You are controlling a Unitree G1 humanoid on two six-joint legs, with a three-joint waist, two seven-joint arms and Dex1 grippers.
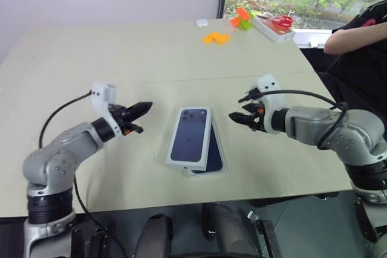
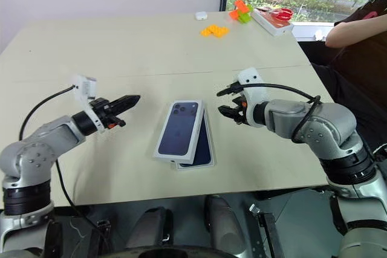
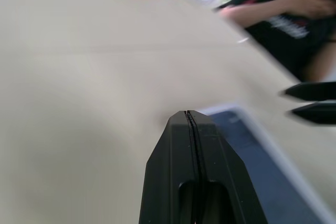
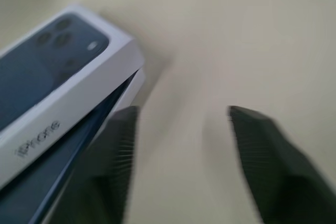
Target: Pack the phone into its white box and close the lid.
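Observation:
The lid [image 1: 189, 136], white with a dark blue phone picture, lies face up at mid-table. It sits askew on a dark blue surface with a thin pale rim, which looks like the phone [image 1: 215, 156] lying in the white box [image 4: 137, 81]. My left gripper [image 1: 145, 108] is shut and empty, hovering left of the lid and pointing at it. My right gripper [image 1: 237, 117] hovers just right of the lid's far end. Its fingers [image 4: 252, 129] stand apart with nothing between them.
Orange blocks [image 1: 216, 38], an orange and green toy [image 1: 242, 19], a small white object [image 1: 201, 23] and a white tray with red scissors [image 1: 275, 26] lie at the far right of the table. A person's arm [image 1: 354, 37] rests at the right edge.

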